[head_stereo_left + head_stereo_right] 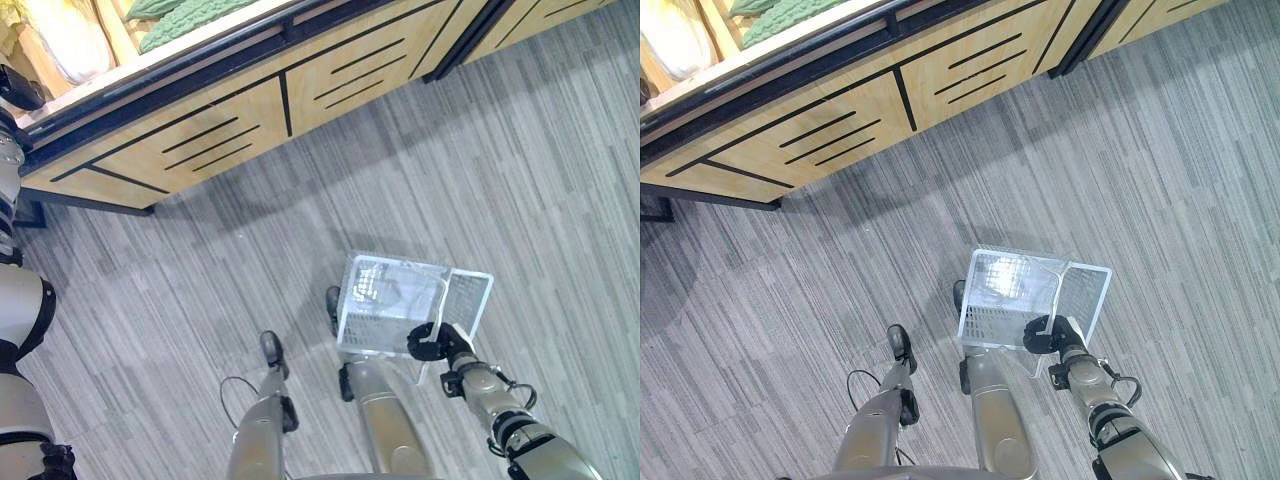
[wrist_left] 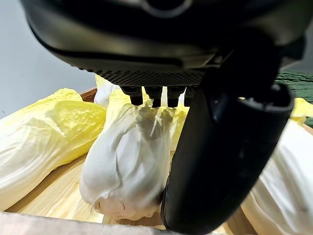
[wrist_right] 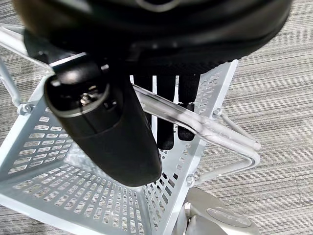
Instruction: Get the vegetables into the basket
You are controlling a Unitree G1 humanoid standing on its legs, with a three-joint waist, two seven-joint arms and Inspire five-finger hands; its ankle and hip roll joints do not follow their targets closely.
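The right hand (image 1: 437,341) curls round the handle (image 3: 195,121) of the white basket (image 1: 400,300), carried above the grey floor (image 1: 200,280). The left hand (image 2: 230,147) is open at a pale cabbage (image 2: 127,166) among other cabbages (image 2: 44,132) in the wooden crate (image 2: 54,196), well apart from the basket.

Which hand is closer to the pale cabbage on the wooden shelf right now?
Left. The left hand has its fingers and thumb open at the cabbage. The right hand is down at the basket, curled round its handle.

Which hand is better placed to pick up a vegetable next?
Left. The left hand is already open at a napa cabbage on the wooden shelf; the right hand grips the basket handle.
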